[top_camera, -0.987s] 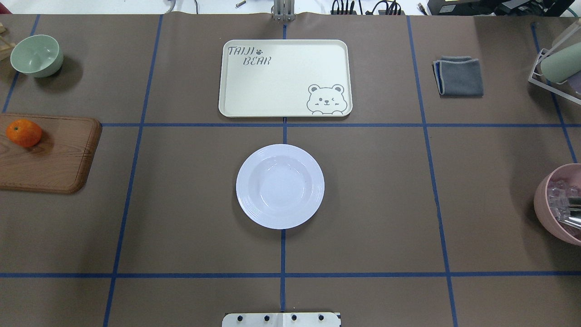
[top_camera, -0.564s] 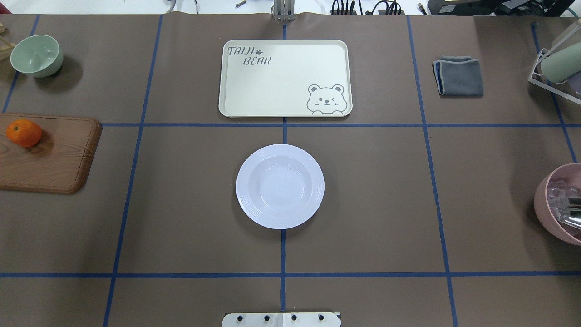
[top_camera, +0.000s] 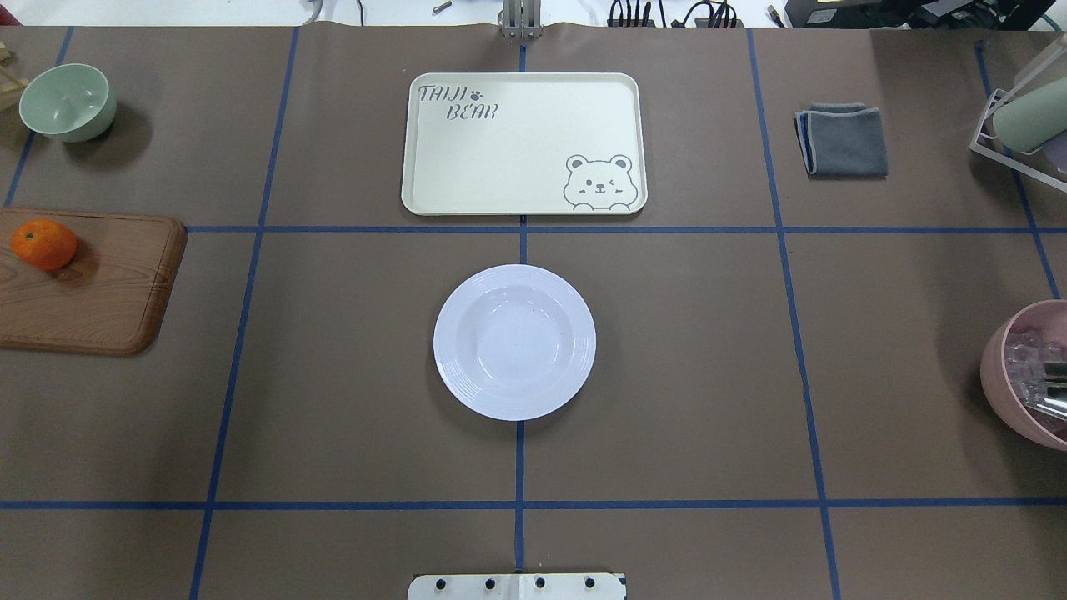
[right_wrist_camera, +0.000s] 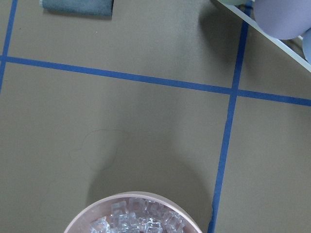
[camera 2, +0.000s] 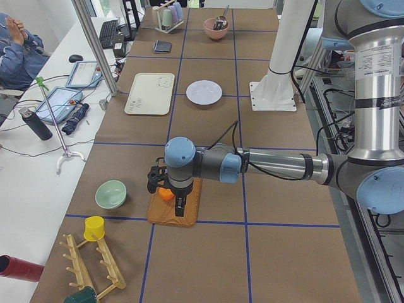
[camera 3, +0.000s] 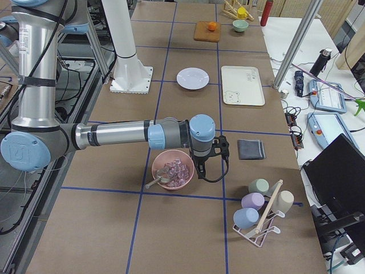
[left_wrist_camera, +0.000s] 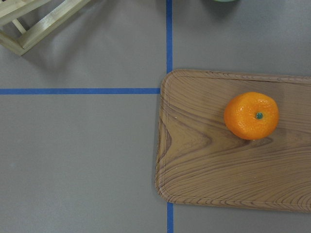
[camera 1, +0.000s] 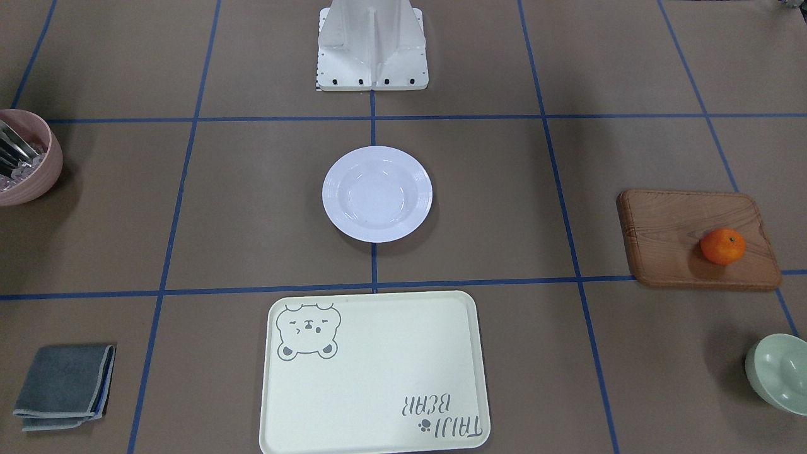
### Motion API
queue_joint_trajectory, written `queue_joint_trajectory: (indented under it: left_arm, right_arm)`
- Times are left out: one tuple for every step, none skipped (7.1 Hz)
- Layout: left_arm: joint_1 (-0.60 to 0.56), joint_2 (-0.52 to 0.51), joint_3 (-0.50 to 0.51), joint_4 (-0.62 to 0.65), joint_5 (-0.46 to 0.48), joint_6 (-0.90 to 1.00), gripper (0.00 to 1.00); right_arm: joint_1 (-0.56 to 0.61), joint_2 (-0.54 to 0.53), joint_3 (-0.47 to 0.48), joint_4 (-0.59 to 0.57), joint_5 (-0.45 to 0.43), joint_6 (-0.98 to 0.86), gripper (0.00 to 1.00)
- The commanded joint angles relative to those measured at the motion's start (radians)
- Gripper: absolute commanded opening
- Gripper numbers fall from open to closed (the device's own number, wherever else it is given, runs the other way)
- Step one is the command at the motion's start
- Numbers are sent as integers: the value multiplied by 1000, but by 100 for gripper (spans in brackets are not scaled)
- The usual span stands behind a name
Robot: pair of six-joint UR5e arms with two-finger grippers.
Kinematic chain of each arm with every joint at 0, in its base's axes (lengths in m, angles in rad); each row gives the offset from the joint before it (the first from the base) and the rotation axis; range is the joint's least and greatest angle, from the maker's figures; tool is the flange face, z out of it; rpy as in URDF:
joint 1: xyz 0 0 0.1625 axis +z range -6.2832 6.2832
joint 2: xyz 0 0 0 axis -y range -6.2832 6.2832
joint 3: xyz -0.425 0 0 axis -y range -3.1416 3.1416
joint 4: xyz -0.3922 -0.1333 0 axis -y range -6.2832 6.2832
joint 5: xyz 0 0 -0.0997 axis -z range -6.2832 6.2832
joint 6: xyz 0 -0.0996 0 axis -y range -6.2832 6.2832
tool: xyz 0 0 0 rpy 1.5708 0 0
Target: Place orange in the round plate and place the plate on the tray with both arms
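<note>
The orange lies on a brown wooden board at the table's left edge, and it also shows in the left wrist view. The white round plate sits empty at the table's middle. Beyond it lies the cream tray with the bear drawing, nothing on it. My left gripper hangs over the board, well above the orange. My right gripper hovers beside the pink bowl. Both grippers are open.
A pale green bowl stands at the far left. On the right are a folded grey cloth, a cup rack, and the pink bowl holding ice cubes and a utensil. A person sits at the side bench.
</note>
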State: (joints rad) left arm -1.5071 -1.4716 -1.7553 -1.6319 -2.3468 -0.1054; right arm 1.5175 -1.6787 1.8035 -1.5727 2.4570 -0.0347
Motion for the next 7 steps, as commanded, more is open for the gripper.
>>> queue_joint_trajectory:
  left_arm:
    - [117,-66,11,4,7,0,97]
    - [157,-126,43,3,11,-25,97]
    - [172,-186,112,0,11,-37,97]
    - [186,-250,199,-25,11,-45,98]
    - [203,-260,236,-48,11,-45,98]
    - [232,-275,270,-51,11,-45,98]
    - [243,-285,302,-52,11,-45,98]
  right_arm:
    - [-5,1,4,0,0,-1,100]
    - [-10,1,4,0,0,-1,100]
    - [-13,1,4,0,-1,-2,100]
    - [-25,1,2,0,-3,-1,100]
    - [-29,1,2,0,-3,1,100]
    - [-33,1,2,0,-3,2,100]
    - [-37,1,1,0,-3,2,100]
